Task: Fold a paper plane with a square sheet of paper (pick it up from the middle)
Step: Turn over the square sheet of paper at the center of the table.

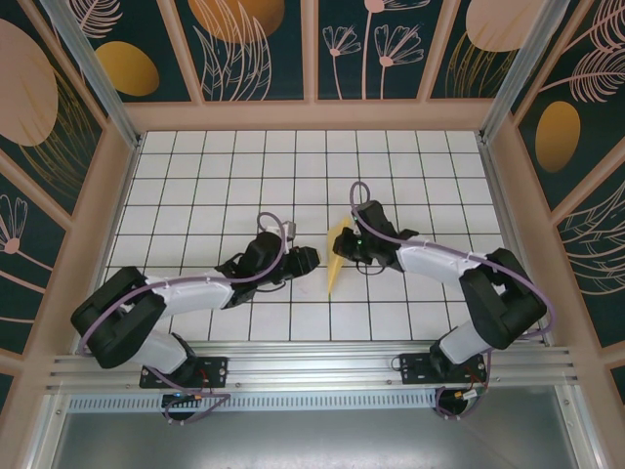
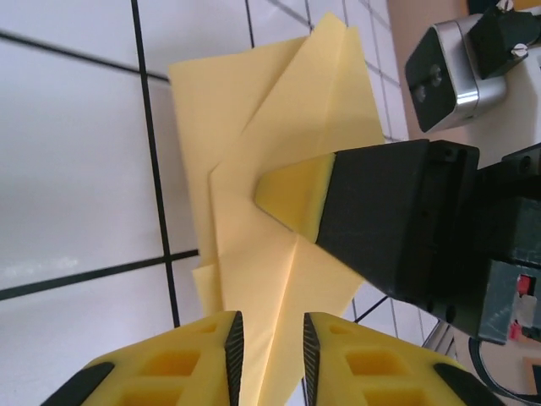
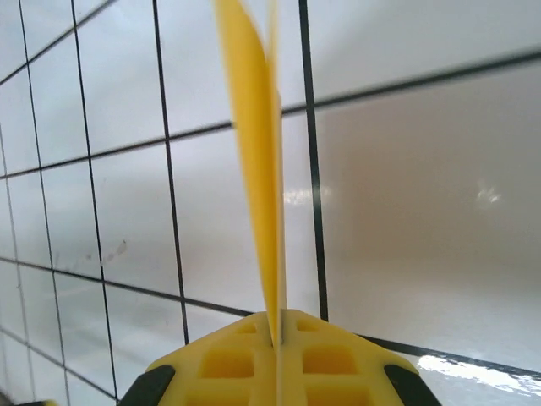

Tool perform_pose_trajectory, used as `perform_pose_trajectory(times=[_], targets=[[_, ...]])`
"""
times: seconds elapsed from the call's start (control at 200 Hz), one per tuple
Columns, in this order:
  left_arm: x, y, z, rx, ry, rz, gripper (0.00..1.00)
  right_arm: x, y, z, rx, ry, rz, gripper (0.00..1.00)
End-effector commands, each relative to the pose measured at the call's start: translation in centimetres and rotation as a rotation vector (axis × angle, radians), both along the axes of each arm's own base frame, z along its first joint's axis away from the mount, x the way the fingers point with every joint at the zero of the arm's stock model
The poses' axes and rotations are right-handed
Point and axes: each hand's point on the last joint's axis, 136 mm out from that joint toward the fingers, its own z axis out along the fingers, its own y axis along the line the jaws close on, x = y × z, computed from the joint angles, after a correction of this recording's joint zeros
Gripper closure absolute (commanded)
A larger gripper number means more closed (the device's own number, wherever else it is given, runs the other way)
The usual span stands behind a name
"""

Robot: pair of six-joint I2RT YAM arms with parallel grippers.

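Okay, my right gripper (image 3: 277, 337) is pinched tight on the paper plane (image 1: 338, 258), which stands on edge above the middle of the table (image 1: 195, 156). My left gripper (image 2: 272, 342) has its jaws slightly apart, short of the plane's near edge. Best to hold the right pinch firm and align the left squarely on the crease.

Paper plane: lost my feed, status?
Right hand shut on paper plane. Left hand part open, beside it. Nothing in the way.
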Motion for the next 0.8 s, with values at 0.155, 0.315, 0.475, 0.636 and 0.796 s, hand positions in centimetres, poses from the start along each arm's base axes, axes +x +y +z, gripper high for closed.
perform_pose_trajectory(times=[0.155, 0.315, 0.475, 0.636, 0.796], targets=[[1.3, 2.5, -1.1, 0.118, -0.033, 0.084, 0.68, 1.4, -8.2, 3.9, -0.719, -0.115, -0.055, 1.0], [2.3, 2.7, -1.1, 0.132, -0.025, 0.091, 0.68, 1.2, -8.5, 0.9, -0.886, -0.046, 0.003, 1.0], [3.6, 7.1, -2.1, 0.175, 0.018, 0.275, 0.66, 0.6, -5.3, -2.4, -0.936, -0.005, 0.069, 0.98], [4.7, 10.5, -2.2, 0.206, 0.041, 0.407, 0.67, -0.1, -0.9, -5.9, -0.935, 0.033, 0.142, 0.94], [5.0, 11.3, -1.2, 0.231, 0.024, 0.442, 0.66, -1.0, 4.3, -5.4, -0.715, 0.053, 0.232, 0.68]])
